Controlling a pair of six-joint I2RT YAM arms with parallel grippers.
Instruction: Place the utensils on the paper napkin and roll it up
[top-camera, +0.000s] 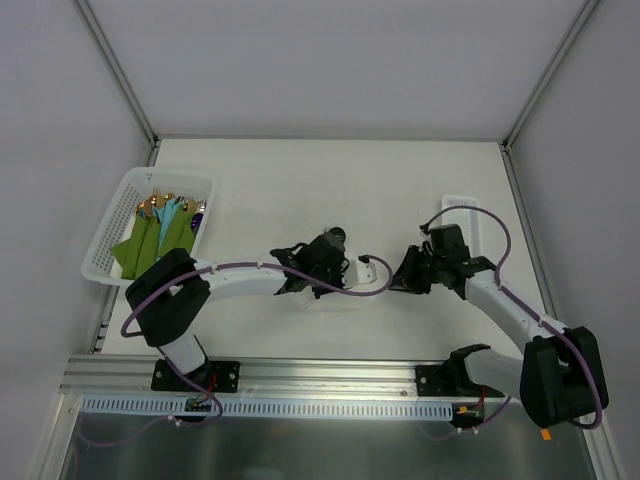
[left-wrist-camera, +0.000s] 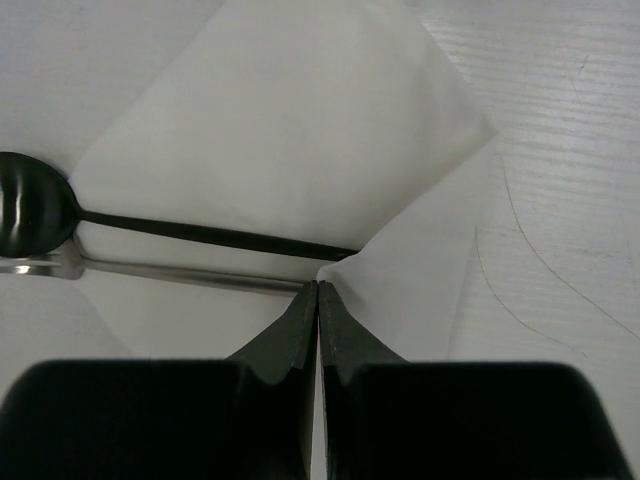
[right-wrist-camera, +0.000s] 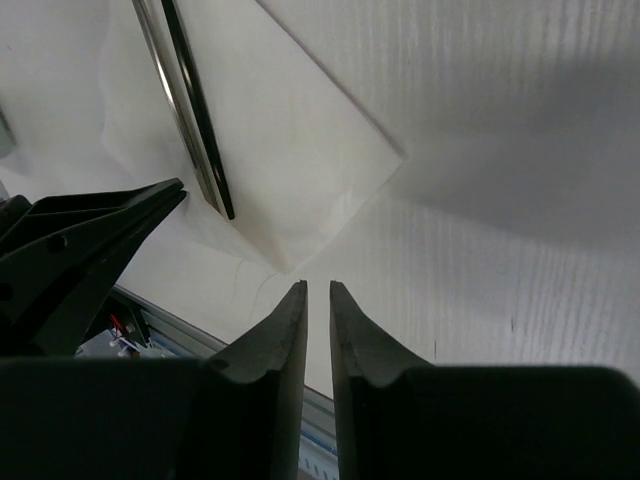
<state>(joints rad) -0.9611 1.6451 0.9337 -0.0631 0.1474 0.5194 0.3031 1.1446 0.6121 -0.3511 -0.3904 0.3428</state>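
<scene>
The white paper napkin (left-wrist-camera: 290, 110) lies flat on the table with both utensils on it. The black spoon (left-wrist-camera: 30, 210) has its bowl at the left, and its handle runs right under a raised napkin flap (left-wrist-camera: 420, 270). The fork (left-wrist-camera: 180, 272) lies alongside it, its handle glinting grey. My left gripper (left-wrist-camera: 318, 283) is shut, pinching the flap's corner at its tips. My right gripper (right-wrist-camera: 318, 285) hovers just off the napkin's near corner (right-wrist-camera: 290, 262), its jaws a narrow gap apart with nothing between them. From above, the two grippers (top-camera: 340, 268) (top-camera: 400, 278) face each other mid-table.
A white basket (top-camera: 110, 215) with green and teal cloths and gold cutlery stands at the far left. A second white container (top-camera: 462, 205) sits behind my right wrist. The metal rail (right-wrist-camera: 170, 325) along the table's near edge lies well away from my right fingers.
</scene>
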